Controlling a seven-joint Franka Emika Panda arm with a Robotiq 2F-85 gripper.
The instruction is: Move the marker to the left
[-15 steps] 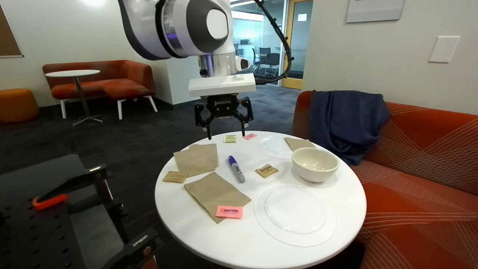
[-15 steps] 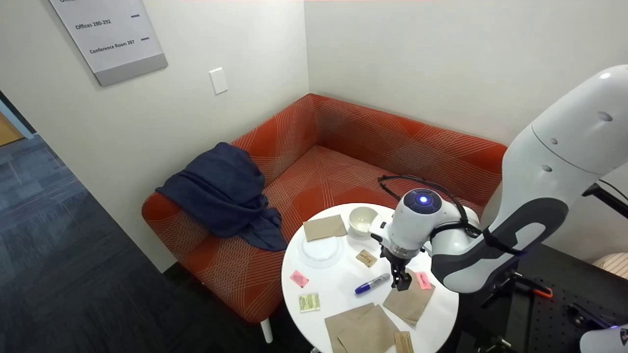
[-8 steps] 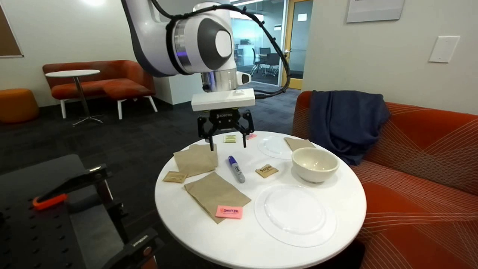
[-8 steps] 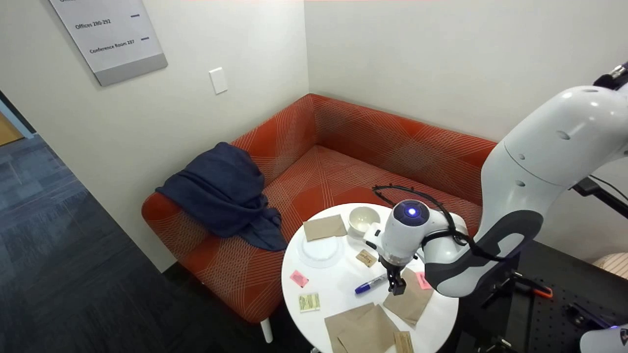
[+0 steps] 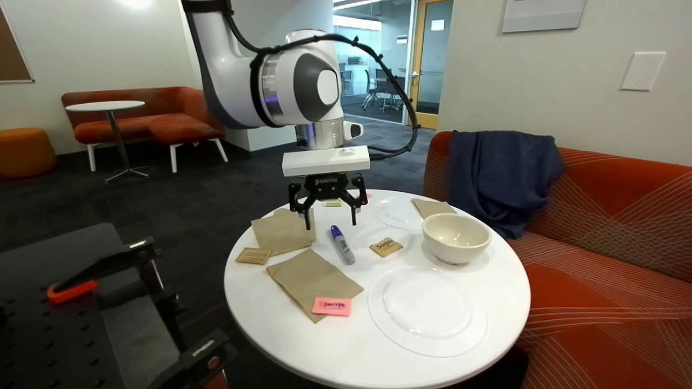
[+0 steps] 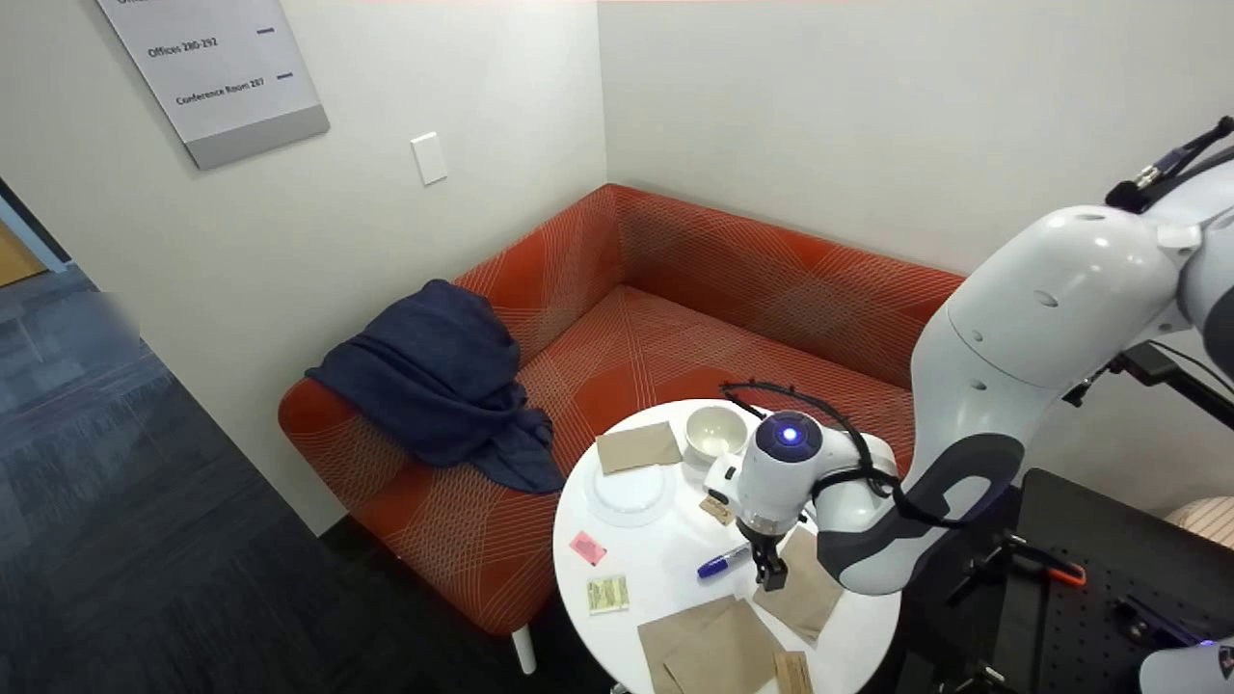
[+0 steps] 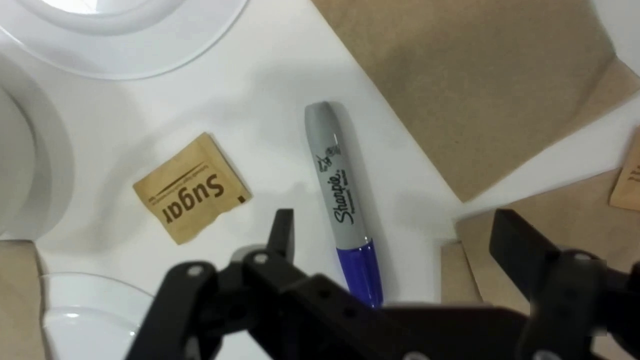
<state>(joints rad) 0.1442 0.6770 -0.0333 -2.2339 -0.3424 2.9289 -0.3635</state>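
My black two-fingered pincer (image 5: pixel 331 223) is spread wide, hanging above the round white table (image 5: pixel 346 346). The slim grey-and-blue marker (image 7: pixel 342 200) lies there between a tan paper sugar packet (image 7: pixel 192 189) and a brown paper napkin (image 7: pixel 470 90), touching neither. In an exterior view mostly the blue cap (image 6: pixel 713 566) shows, pincer's blocking the grey end. Wrist view: looks like I'm covering that cap's tip, and the round cream bowl (image 7: pixel 12 160) is cut off.

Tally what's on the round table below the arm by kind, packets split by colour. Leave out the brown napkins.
1 marker
1 bowl
2 plates
2 brown packets
2 pink packets
1 green packet
Total: 9
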